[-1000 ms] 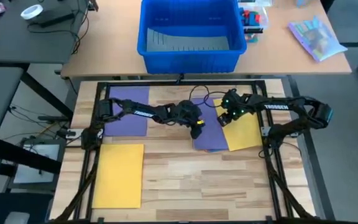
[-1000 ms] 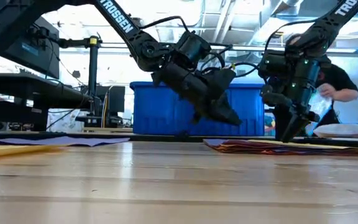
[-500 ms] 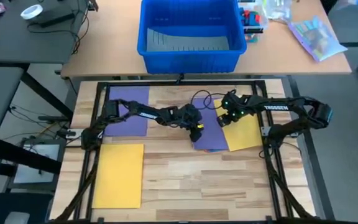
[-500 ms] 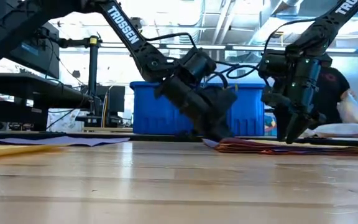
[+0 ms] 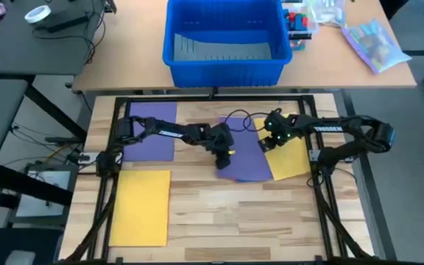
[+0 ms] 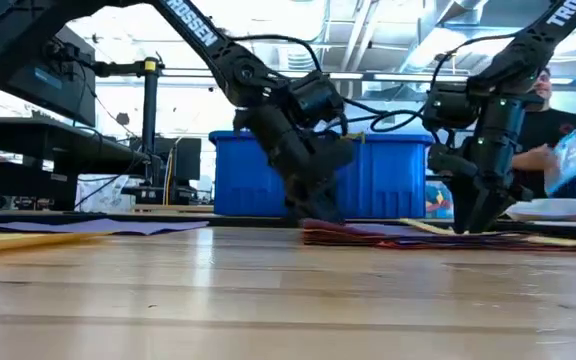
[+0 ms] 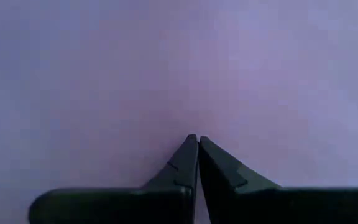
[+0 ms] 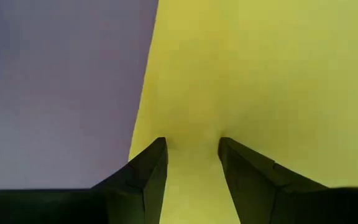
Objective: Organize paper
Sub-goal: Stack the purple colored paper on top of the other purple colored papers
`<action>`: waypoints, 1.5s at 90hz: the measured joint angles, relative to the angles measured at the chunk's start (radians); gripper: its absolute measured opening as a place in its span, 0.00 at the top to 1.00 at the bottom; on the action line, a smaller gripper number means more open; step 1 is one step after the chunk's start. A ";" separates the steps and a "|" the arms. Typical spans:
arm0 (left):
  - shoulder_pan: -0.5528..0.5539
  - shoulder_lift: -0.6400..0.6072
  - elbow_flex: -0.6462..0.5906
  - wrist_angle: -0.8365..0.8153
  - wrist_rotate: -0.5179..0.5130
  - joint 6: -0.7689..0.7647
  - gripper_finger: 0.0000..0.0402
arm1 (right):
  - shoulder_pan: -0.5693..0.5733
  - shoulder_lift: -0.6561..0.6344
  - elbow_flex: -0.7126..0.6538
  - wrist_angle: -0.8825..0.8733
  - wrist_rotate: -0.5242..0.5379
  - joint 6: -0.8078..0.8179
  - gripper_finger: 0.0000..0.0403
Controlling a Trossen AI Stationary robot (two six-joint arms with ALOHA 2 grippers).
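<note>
While one purple sheet (image 5: 153,129) and one yellow sheet (image 5: 140,207) lie sorted, the clenched left gripper (image 5: 223,158) and parted right gripper (image 5: 269,143) press the unsorted stack (image 5: 250,163).

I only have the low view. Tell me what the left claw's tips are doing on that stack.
Observer: The left claw is shut, tips pressed on the purple sheet.
Operator: Report the right claw.
Observer: The right claw is open, tips on the yellow sheet, beside the purple sheet's edge.
Operator: Give me the other sheets.
Observer: A second purple sheet lies at the table's far left, another yellow sheet nearer.
</note>
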 joint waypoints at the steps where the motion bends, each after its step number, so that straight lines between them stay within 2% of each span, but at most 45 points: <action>1: 0.000 -0.005 0.000 -0.007 -0.008 0.005 1.00 | 0.000 0.000 -0.001 -0.001 0.000 0.000 0.65; 12: 0.003 -0.060 -0.002 -0.087 -0.109 0.074 1.00 | 0.000 0.001 -0.002 -0.001 0.003 0.000 0.65; 22: 0.013 -0.096 0.000 -0.217 -0.156 0.117 1.00 | 0.000 0.001 -0.003 -0.001 0.009 0.000 0.65; 32: 0.028 -0.100 -0.001 -0.385 -0.181 0.105 1.00 | 0.000 0.002 -0.003 -0.001 0.011 0.000 0.65; 42: 0.043 -0.107 -0.001 -0.441 -0.186 0.036 1.00 | 0.000 0.003 0.009 -0.005 -0.002 0.000 0.65; 54: 0.041 -0.131 -0.001 -0.332 -0.168 0.006 1.00 | 0.030 -0.001 0.047 -0.003 -0.068 -0.055 0.65; 65: 0.039 -0.134 0.000 -0.195 -0.118 -0.009 1.00 | 0.084 -0.003 0.076 0.077 -0.084 -0.123 0.65; 82: 0.042 -0.134 -0.008 -0.104 -0.117 -0.047 1.00 | 0.162 0.006 0.075 0.176 -0.074 -0.139 0.65; 95: 0.042 -0.134 -0.042 -0.040 -0.112 -0.071 1.00 | 0.195 0.017 0.072 0.257 -0.003 -0.216 0.65; 112: 0.042 -0.134 -0.120 0.075 -0.101 -0.105 1.00 | 0.197 0.117 0.072 0.258 0.023 -0.285 0.67; 126: 0.042 -0.134 -0.138 0.017 -0.099 -0.115 1.00 | 0.205 0.166 0.077 0.226 0.033 -0.266 0.69; 135: 0.042 -0.134 -0.137 -0.037 -0.103 -0.070 1.00 | 0.205 0.168 0.079 0.197 0.033 -0.278 0.69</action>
